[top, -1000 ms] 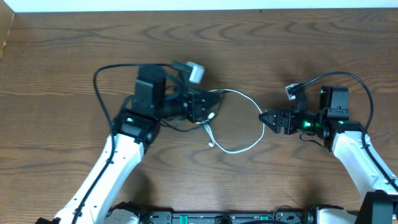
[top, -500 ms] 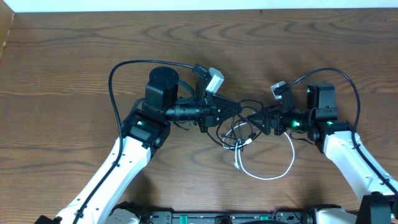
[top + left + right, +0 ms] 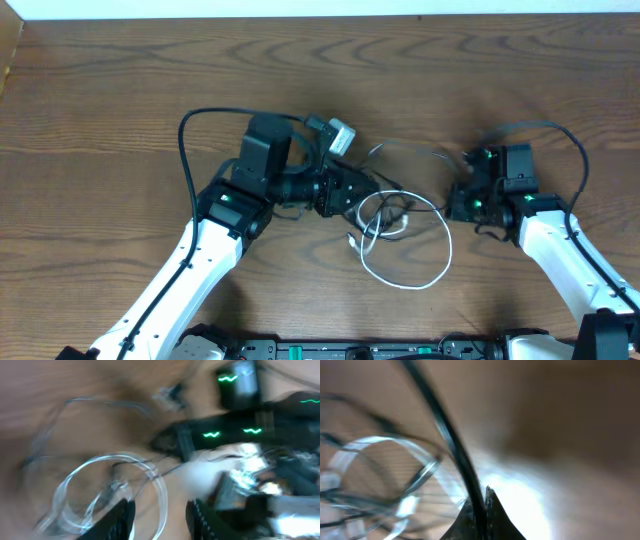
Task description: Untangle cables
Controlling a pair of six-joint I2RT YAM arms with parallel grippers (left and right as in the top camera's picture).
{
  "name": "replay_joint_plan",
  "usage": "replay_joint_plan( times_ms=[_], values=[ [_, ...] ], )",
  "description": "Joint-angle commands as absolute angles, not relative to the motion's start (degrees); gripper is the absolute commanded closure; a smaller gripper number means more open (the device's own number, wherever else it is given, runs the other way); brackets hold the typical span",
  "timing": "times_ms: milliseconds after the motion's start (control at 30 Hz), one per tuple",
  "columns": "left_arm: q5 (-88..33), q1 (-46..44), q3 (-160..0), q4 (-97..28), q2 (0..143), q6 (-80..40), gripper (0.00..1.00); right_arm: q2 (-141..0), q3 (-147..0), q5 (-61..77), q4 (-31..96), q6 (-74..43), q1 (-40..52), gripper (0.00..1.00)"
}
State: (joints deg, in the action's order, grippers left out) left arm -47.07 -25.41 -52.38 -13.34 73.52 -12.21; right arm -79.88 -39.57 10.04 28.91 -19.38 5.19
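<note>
Cable untangling in progress.
Pinching black cable (image 3: 445, 435) in right gripper (image 3: 479, 503) at 3 o'clock; opening left gripper (image 3: 159, 516) by white cable (image 3: 400, 286).

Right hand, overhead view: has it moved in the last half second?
Yes. The right hand has drawn back rightward: its tip was left of the dark mark on the table's far edge, now right of it.

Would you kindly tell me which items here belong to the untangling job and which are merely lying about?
Job in hand: thin white looped cord; thin black cord, pinched in the right gripper; left gripper.

Not part of it: brown wooden table; thick black wires on the arms, which belong to the rig.
</note>
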Motion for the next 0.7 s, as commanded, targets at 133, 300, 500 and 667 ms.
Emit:
replay_joint_plan(
  times_ms=[133,300,500,667],
  values=[
    [-24.6,-25.4,-52.5,-20.3,73.4,-9.9,0.34,-79.8,-39.6,-10.6,33.9,-31.5,5.2,0.99],
    [-27.5,-25.5,-52.0,-20.3,74.3,-9.9,0.21,-79.8,-39.6,-3.7,31.5,-31.6,5.3,0.99],
    [-32.5,-25.6,-51.9,-19.5,78.5,-9.9,0.2,-79.8,-39.6,13.9,26.5,-21.9,5.4,0.99],
    [-34.1,-27.6,-51.9,-15.8,82.7,-9.9,0.2,-79.8,-39.6,16.1,26.6,-21.3,5.4,0.99]
  ],
)
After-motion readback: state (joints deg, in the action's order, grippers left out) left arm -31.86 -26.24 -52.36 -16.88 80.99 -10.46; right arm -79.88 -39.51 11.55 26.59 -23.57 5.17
